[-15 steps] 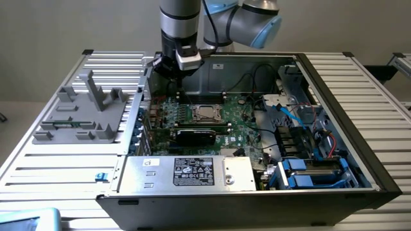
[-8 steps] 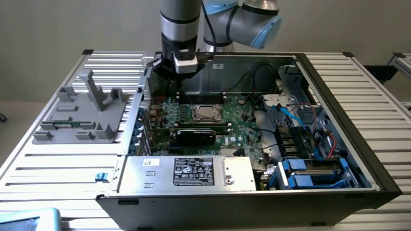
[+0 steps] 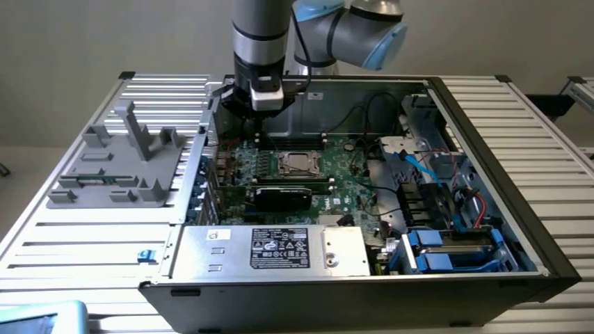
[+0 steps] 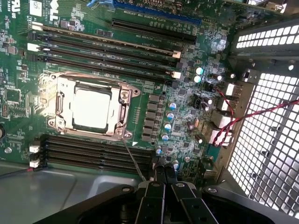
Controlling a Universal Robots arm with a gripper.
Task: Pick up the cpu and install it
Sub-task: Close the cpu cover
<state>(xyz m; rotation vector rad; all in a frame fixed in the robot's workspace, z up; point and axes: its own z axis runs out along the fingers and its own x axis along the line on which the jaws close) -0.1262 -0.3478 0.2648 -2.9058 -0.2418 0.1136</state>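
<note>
The cpu (image 3: 296,163) lies flat in the motherboard socket (image 3: 277,164) in the middle of the open computer case, silvery-grey top up. In the wrist view the cpu (image 4: 92,108) sits inside the socket's metal frame (image 4: 123,98). My gripper (image 3: 263,118) hangs over the far side of the motherboard, up and toward the exterior view's left of the socket. It is apart from the chip. The gripper (image 4: 161,176) is shut, its two black fingers (image 4: 153,189) pressed together with nothing between them.
A silver box with a black label (image 3: 278,248) fills the case's near side. A black card (image 3: 283,197) lies just in front of the socket. Memory slots (image 4: 107,44) flank it. Cables and blue drive bays (image 3: 446,250) crowd the exterior view's right. A grey fixture (image 3: 121,163) stands outside the case.
</note>
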